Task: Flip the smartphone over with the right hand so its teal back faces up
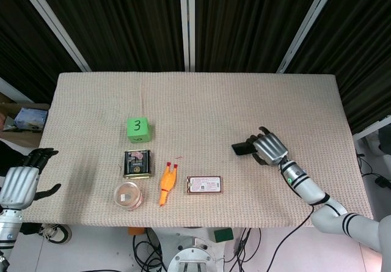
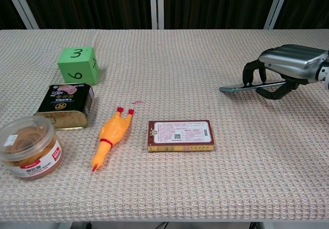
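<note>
Dark curtains hang behind a table (image 1: 201, 101) covered with a beige woven cloth, photographed from the head and the chest. Landmark: the red flat box (image 2: 180, 135) near the front edge. Well to the right of the box, the right hand (image 2: 281, 70) grips the smartphone (image 2: 241, 88), fingers curled over its top and thumb beneath; the chest view shows the phone raised off the cloth and seen almost edge-on, so the flip appears to be only just under way. The dark screen face is still turned up.

Risk: the grip covers only the phone's right end, leaving the free end cantilevered. If the wrist rolls quickly or the fingers relax, the phone could slip, fall back screen-up, or slide toward the table's right edge.

Just left of the box lies a rubber chicken (image 2: 111, 132). Farther left stands a dark tin (image 2: 66, 105), closed, contents hidden. In front of the tin sits a clear lidded tub (image 2: 29, 147) holding something brown. Behind the tin rests a green die (image 2: 78, 64).

Far left of the box, off the table's corner, the left hand (image 1: 23, 181) hangs idle with fingers apart, holding nothing.
</note>
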`<state>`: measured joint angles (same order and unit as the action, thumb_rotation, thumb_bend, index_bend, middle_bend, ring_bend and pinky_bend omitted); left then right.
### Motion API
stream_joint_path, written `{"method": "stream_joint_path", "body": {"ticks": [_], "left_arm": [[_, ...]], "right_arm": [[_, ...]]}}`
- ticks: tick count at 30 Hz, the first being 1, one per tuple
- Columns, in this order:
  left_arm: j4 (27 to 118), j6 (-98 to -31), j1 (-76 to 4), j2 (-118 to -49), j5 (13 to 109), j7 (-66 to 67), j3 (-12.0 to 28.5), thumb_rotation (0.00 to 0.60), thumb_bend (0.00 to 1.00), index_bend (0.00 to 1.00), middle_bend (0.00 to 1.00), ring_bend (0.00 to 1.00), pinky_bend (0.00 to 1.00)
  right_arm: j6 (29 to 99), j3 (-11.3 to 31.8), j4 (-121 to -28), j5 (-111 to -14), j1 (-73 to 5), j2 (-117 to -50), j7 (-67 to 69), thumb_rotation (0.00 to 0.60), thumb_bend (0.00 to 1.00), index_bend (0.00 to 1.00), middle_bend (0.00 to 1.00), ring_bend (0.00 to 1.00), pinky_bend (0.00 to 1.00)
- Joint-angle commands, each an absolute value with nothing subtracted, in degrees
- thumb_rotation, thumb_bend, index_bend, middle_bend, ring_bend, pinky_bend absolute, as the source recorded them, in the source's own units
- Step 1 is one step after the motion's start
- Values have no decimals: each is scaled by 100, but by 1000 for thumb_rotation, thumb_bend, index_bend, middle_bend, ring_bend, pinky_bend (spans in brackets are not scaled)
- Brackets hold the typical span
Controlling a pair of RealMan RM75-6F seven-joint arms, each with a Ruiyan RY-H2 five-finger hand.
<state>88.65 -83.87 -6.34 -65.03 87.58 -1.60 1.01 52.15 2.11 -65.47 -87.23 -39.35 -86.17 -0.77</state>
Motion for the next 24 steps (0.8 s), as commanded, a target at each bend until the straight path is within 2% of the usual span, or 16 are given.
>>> {"method": "stream_joint_path", "body": {"ticks": [1, 9, 15, 17, 18, 19, 20, 21, 23, 24], "left_arm": [[8856, -8369, -641, -6506, 8745, -170, 105, 600, 112, 209, 191, 152, 346], [8808, -8320, -658, -6520, 8695, -214, 121, 600, 111, 208, 191, 152, 347], [8776, -8274, -665, -6506, 8638, -243, 132, 600, 111, 208, 191, 152, 347], [8765, -8257, -673, -6503, 8623, -254, 140, 600, 111, 208, 191, 152, 347], [8761, -8250, -677, -6502, 8617, -258, 143, 600, 111, 208, 191, 152, 347], [8757, -8241, -681, -6502, 8610, -261, 146, 600, 112, 208, 191, 152, 347], [8748, -8225, -687, -6502, 8599, -264, 149, 600, 112, 207, 191, 152, 347], [8741, -8214, -691, -6504, 8591, -268, 151, 600, 111, 207, 191, 152, 347], [8727, -8189, -701, -6509, 8573, -276, 155, 600, 111, 207, 191, 152, 348], [8720, -8181, -704, -6512, 8566, -280, 158, 600, 111, 208, 191, 152, 348]], "right_arm": [[5175, 214, -6581, -8745, -3989, -8564, -77, 600, 918, 699, 567, 492, 270], [4778, 439, -6517, -8507, -4286, -8528, 230, 600, 919, 760, 643, 563, 334], [4371, 580, -6084, -8326, -4561, -8684, 598, 600, 920, 749, 641, 575, 340], [4186, 616, -5906, -8259, -4654, -8734, 822, 600, 924, 668, 597, 541, 333], [4108, 627, -5820, -8233, -4691, -8750, 920, 600, 915, 592, 557, 497, 317], [4050, 641, -5718, -8211, -4725, -8779, 998, 600, 880, 438, 474, 403, 267], [3995, 656, -5569, -8187, -4762, -8828, 1084, 600, 851, 326, 411, 332, 220], [3986, 669, -5456, -8178, -4780, -8874, 1143, 600, 785, 166, 299, 213, 135], [4113, 691, -5196, -8219, -4796, -8998, 1256, 600, 680, 11, 107, 44, 20], [4246, 702, -5094, -8259, -4783, -9059, 1316, 599, 623, 0, 32, 3, 0]]}}
